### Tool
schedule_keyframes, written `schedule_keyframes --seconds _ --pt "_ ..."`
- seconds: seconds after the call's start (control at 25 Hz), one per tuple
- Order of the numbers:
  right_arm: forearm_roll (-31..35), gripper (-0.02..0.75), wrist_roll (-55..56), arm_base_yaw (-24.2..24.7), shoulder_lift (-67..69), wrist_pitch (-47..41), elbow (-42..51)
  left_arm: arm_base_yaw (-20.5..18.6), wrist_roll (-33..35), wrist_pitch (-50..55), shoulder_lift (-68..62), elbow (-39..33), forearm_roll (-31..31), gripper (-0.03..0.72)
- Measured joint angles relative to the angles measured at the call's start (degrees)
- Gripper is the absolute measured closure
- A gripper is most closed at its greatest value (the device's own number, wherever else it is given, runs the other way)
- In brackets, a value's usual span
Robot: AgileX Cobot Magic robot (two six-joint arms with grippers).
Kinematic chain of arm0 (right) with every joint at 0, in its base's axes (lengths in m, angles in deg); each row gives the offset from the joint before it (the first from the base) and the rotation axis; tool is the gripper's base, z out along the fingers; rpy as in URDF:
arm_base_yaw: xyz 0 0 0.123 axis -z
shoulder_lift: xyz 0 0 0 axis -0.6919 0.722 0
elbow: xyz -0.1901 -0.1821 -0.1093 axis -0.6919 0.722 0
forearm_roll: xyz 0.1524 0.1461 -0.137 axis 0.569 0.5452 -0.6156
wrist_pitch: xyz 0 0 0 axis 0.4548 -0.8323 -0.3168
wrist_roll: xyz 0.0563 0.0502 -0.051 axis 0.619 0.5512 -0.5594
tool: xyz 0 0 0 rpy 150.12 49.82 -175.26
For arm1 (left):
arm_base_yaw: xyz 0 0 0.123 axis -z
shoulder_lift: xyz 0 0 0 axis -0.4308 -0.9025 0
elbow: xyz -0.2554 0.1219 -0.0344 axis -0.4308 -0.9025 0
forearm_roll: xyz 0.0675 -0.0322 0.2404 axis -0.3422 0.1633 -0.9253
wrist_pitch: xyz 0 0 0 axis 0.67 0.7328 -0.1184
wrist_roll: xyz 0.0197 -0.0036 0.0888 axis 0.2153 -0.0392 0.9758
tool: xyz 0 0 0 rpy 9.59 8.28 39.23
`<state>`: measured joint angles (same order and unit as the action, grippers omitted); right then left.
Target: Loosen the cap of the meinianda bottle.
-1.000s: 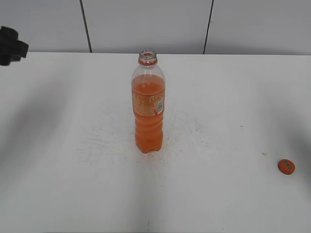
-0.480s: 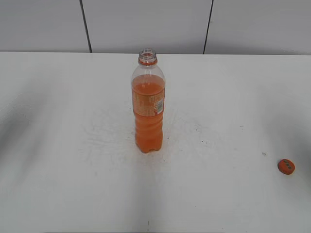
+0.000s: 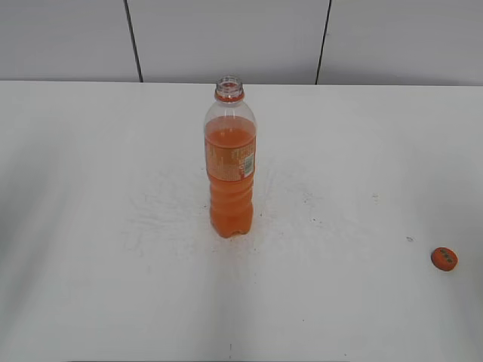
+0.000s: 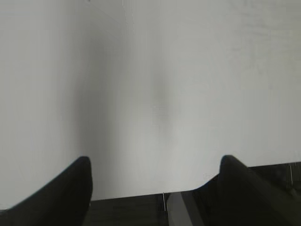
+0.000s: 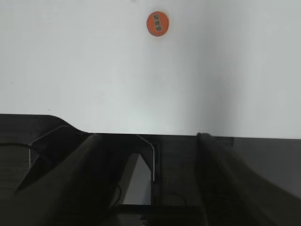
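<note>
The meinianda bottle [image 3: 231, 170] stands upright in the middle of the white table [image 3: 90, 226] with its mouth bare and no cap on it. The orange cap [image 3: 444, 259] lies flat on the table at the right, far from the bottle; it also shows at the top of the right wrist view [image 5: 157, 23]. Neither gripper shows in the exterior view. My left gripper [image 4: 155, 162] is open and empty over the table's front edge. My right gripper [image 5: 148, 136] is open and empty, pulled back off the table's edge, well short of the cap.
A grey panelled wall [image 3: 226, 38] rises behind the table. The table's front edge [image 4: 141, 195] and a dark frame below it [image 5: 155, 165] lie under both grippers.
The left arm's dark part seen at the far left edge one second ago has left the exterior view. The bottle and cap have not moved.
</note>
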<state>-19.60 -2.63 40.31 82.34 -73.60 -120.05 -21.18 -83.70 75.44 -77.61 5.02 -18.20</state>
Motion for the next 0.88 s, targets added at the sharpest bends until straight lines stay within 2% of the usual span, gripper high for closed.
schedule_keyframes --seconds 0.44,0.6,0.72,0.88 --pt "-1.06 0.275 -1.23 0.0 -28.05 -0.11 13.16 -0.06 1.19 0.44 37.84 -14.31 0.0 0.185" --pt "-1.12 0.275 -3.42 0.0 -39.61 0.85 18.4 -0.06 3.82 0.73 51.31 -16.84 0.31 0.185" --pt "-1.42 0.275 -3.86 0.0 -47.29 2.14 18.67 -0.06 4.5 1.03 60.13 -17.33 0.37 0.186" --pt "-1.71 0.275 -4.02 0.0 -52.35 2.66 18.9 -0.06 7.93 2.75 62.5 -17.93 1.98 0.188"
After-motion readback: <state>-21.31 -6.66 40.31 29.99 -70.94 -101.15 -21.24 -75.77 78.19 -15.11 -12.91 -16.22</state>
